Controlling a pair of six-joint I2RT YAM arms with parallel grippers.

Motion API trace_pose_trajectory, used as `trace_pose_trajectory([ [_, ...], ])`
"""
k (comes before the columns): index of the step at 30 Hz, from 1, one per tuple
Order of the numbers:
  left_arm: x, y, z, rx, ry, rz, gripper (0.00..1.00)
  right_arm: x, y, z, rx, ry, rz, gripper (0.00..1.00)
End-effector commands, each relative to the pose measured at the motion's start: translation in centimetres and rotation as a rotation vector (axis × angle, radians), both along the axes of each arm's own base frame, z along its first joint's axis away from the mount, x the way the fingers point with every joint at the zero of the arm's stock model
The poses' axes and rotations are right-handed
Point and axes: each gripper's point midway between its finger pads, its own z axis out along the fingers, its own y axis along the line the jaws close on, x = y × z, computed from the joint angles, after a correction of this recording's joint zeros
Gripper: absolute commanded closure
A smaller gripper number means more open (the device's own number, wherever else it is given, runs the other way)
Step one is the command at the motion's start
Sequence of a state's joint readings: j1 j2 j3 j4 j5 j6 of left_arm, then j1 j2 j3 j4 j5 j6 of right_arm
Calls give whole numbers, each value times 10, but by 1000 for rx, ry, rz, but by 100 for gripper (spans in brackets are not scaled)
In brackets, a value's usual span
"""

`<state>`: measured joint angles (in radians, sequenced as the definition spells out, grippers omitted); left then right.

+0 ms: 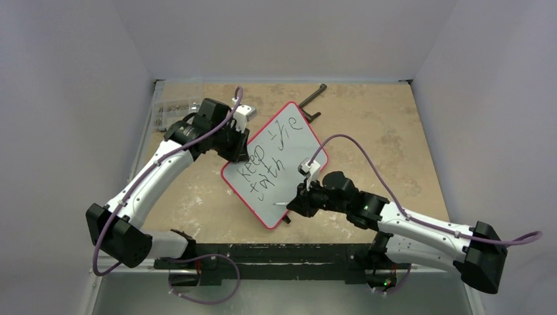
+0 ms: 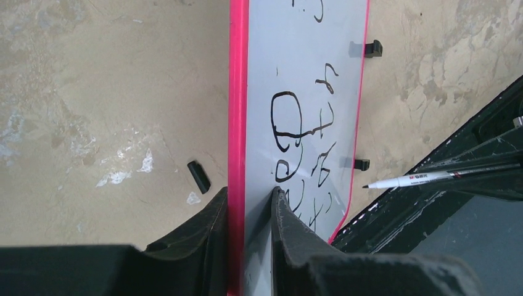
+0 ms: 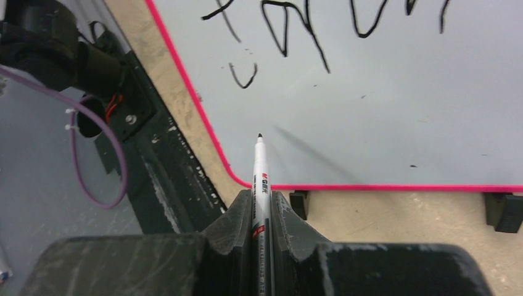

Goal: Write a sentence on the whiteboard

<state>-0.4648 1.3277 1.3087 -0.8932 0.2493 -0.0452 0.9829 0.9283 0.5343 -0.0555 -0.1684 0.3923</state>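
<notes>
Tan tabletop holds the whiteboard, whose rim the left gripper clamps. The right gripper grasps a marker, and a black bracket lies beyond the whiteboard.

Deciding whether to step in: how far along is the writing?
Done: "keep the faith", two lines of the sentence, on the whiteboard. In hand: left gripper jaws clamp its rim; right gripper holds the marker over blank board. Left: the third line, only one stroke so far.

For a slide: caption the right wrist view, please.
Right gripper grips a marker, tip poised near the whiteboard corner.
</notes>
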Motion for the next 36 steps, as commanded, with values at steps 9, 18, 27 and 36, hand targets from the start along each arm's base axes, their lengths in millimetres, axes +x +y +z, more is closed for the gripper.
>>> trace_pose_trajectory([
  [9, 24, 66, -24, 320, -70, 146, 100, 33, 23, 32, 77, -112, -76, 100],
  [18, 24, 66, -23, 317, -72, 147, 100, 37, 30, 24, 60, -113, -63, 100],
  [27, 24, 66, -22, 315, -76, 146, 100, 36, 28, 7, 6, -96, -49, 100],
  [36, 24, 65, -22, 313, -74, 145, 100, 19, 26, -10, 0, -33, 7, 100],
])
